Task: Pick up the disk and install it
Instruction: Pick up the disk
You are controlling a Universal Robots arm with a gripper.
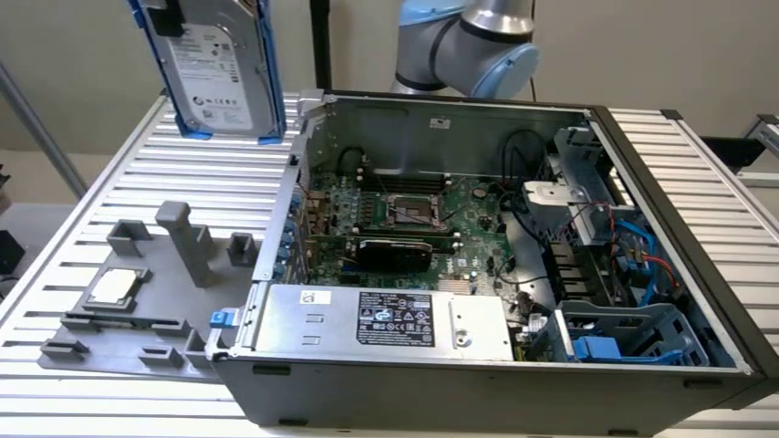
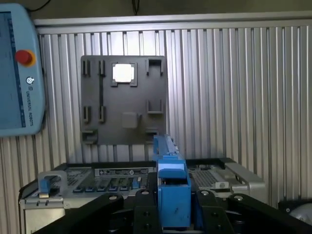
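The disk (image 1: 219, 78), a silver-grey drive with a white label in a blue frame, hangs upright high above the ribbed table, at the exterior view's left of the open computer case (image 1: 487, 274). In the wrist view my gripper (image 2: 174, 214) is shut on the disk, with its black fingers (image 2: 146, 214) on both sides of the blue frame's edge (image 2: 173, 190). The case lies below the disk in that view.
A grey fixture plate (image 1: 134, 292) beside the case carries a small square silver chip (image 1: 113, 286) and upright posts. Inside the case are the motherboard (image 1: 414, 219), power supply (image 1: 378, 319) and a blue drive cage (image 1: 627, 333). A teach pendant (image 2: 19, 73) lies on the table.
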